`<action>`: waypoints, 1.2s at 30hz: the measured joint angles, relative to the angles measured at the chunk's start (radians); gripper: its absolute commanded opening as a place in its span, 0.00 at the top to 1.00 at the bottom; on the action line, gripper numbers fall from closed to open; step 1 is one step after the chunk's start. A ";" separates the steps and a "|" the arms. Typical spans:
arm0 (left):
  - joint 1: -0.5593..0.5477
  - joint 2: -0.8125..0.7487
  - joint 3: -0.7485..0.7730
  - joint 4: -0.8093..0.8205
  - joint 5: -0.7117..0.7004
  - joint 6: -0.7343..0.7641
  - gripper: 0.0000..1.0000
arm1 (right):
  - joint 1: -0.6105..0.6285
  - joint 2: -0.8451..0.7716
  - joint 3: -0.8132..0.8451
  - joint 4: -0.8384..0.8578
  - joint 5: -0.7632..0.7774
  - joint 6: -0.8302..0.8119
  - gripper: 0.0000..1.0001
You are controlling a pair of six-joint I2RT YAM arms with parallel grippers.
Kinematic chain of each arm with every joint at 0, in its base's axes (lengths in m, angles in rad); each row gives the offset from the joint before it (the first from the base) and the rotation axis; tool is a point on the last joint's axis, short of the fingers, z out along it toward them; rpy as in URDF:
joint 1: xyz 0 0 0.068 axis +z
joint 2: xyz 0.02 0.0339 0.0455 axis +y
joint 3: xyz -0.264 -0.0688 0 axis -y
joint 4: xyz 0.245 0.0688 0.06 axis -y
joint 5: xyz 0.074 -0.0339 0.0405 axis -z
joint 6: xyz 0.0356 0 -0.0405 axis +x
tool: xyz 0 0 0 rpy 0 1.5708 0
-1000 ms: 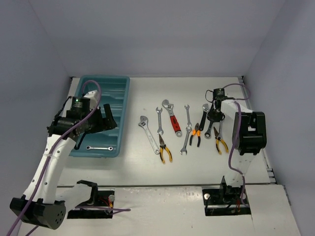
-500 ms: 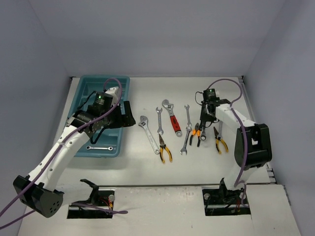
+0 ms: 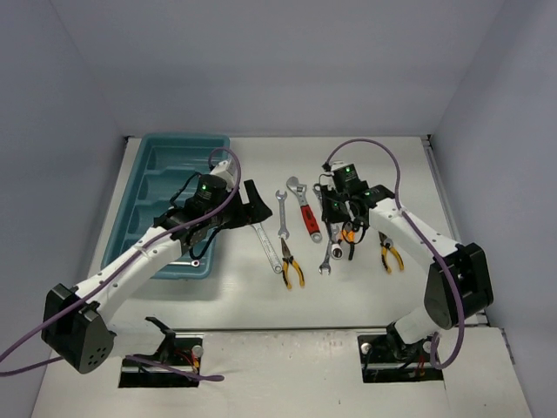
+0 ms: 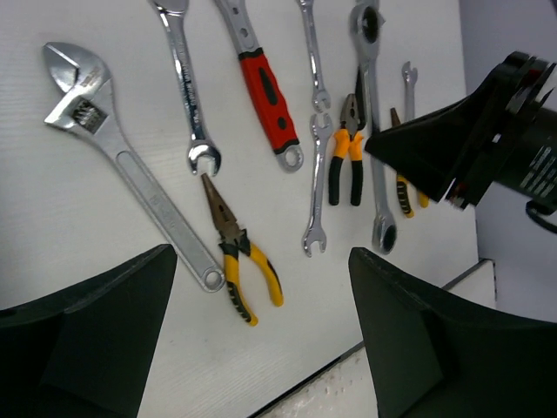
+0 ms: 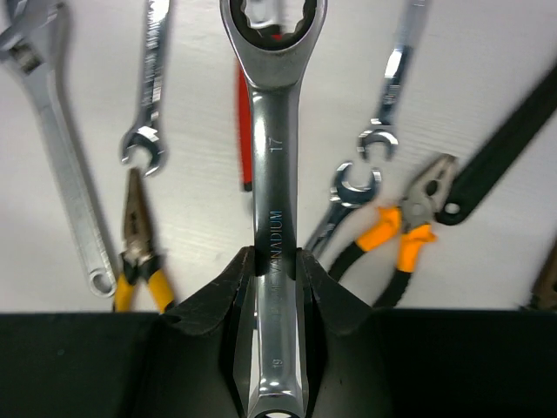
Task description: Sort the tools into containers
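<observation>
Right side: narrow jaws of the right gripper [image 5: 277, 261] pinching a ratcheting combination wrench [image 5: 275, 131] on its flat shank, low toward the near end, ring end pointing away from the wrist. Reads as a grip across the thin faces to keep the tool from swivelling; judged, not seen. Overlaps the red-handled adjustable wrench [image 5: 244, 131] in the wrist view, so probably lifted clear of the table [image 3: 244, 296], above the row of tools and well apart from the teal-blue tray [image 3: 174, 139]

Left side: wide jaws on the left gripper [image 4: 261, 331], nothing between them. Hangs just beside the tray's right wall, above the silver adjustable wrench [image 4: 130, 165] and the yellow-handled long-nose pliers [image 4: 242, 270]; handle end of that wrench between the two fingers in the wrist view, touching neither. Looks placed for picking the nearest tool while the other arm carries; a guess only

Laid side by side on the table, pliers' handles toward the arms: slim combination wrench [image 4: 187, 78], orange-handled pliers [image 4: 348, 161], more spanners, yellow-handled pliers [image 3: 389, 254] far right. Suits a top-down pick of each

Four long compartments in the tray, near right corner partly hidden under the left arm [image 3: 139, 257]; a small wrench still visible there. Most of the sort yet to do, going by the count on the table
</observation>
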 measured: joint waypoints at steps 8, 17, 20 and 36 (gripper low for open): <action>-0.058 0.106 -0.023 0.232 0.000 -0.076 0.25 | 0.102 -0.020 0.000 0.000 -0.092 -0.010 1.00; -0.089 0.235 0.021 0.281 0.006 -0.104 0.32 | 0.164 -0.020 0.025 0.001 -0.158 -0.008 1.00; -0.091 0.261 0.038 0.296 0.015 -0.117 0.35 | 0.180 -0.020 0.032 0.008 -0.179 -0.007 1.00; -0.095 0.333 0.050 0.350 0.026 -0.180 0.55 | 0.190 -0.032 0.032 0.019 -0.242 0.002 1.00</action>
